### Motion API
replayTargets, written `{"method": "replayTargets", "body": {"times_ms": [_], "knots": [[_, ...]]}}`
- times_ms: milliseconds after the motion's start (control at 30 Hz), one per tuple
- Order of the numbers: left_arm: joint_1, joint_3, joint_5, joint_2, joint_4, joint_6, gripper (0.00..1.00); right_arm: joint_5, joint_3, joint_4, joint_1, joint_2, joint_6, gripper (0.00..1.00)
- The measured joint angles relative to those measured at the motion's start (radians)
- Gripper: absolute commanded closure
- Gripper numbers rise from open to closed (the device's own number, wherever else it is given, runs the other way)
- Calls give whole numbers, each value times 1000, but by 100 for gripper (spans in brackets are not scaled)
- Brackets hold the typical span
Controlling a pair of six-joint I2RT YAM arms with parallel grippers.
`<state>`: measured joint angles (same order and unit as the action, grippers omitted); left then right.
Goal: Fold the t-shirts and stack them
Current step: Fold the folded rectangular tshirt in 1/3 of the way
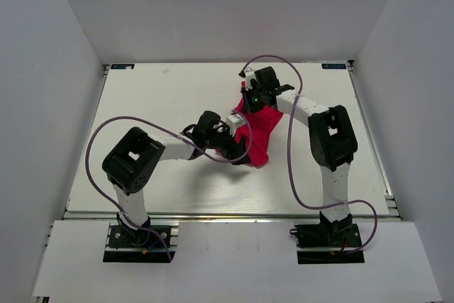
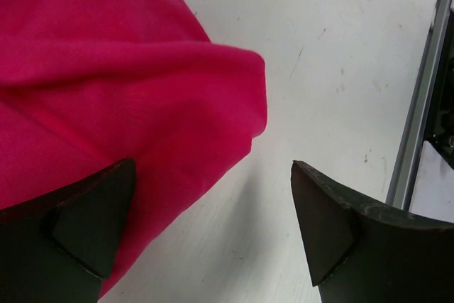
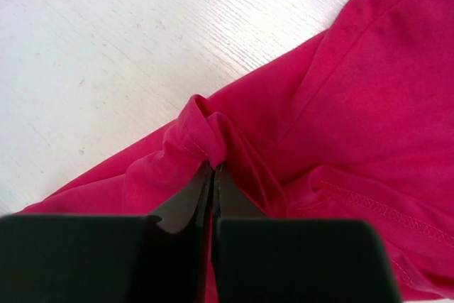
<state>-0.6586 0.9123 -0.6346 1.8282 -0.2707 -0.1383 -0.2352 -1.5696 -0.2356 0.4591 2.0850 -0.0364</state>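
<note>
Reaching in from the near left with the left gripper [image 2: 213, 175], spreading it wide and grasping nothing, hovering low at the near edge of the crimson-pink t-shirt [image 2: 106, 69], with bare white table [image 2: 333, 69] showing between the fingers. Finding the t-shirt bunched in one crumpled heap about mid-table, a little right of centre, nowhere lying flat. Pinching a small ridge of fabric farther back with the right gripper [image 3: 213, 169], clamping it tight on the t-shirt close to a stitched hem and, by the look of it, lifting that ridge slightly off the tabletop.

Judging the task as barely begun: seeing no clean crease, no finished fold, no stack, and only one garment in view. Probably needing a pull-out and flattening first, then folding sleeves and body over, then setting the folded piece down.

Noting little else around. Passing an aluminium rail [image 2: 418, 104] along a table edge, beside the spread fingers. Trailing purple cables [image 1: 291, 168] from both arms, with one loop draping close along the heap's left side and possibly catching on cloth. Working with both wrists close together over the heap, so risking a knock. Ending at white walls [image 1: 64, 69] boxing in the far side and flanks.
</note>
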Motion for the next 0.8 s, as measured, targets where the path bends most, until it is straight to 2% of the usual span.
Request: {"method": "replayTargets", "body": {"times_ms": [333,500,533,600,633,667,733,767,800], "knots": [[2,-88,6,7,-133,20,2,102,-160,-121,-4,104,34,100],[2,-92,6,11,-150,20,2,130,-177,-141,-11,150,47,100],[2,-92,6,11,-150,19,2,130,-177,-144,-13,151,50,89],[2,-90,6,11,-149,19,2,125,-177,-144,-16,151,55,81],[2,-88,7,11,-146,18,2,124,-177,-143,-16,150,56,74],[2,-82,8,11,-135,15,2,123,-177,-142,-17,150,56,60],[2,-66,12,9,-108,6,0,121,-177,-138,-22,141,56,38],[2,-58,15,8,-92,2,0,122,-177,-136,-26,131,53,10],[1,-45,18,3,-66,-2,0,122,-175,-132,-30,113,58,10]]}}
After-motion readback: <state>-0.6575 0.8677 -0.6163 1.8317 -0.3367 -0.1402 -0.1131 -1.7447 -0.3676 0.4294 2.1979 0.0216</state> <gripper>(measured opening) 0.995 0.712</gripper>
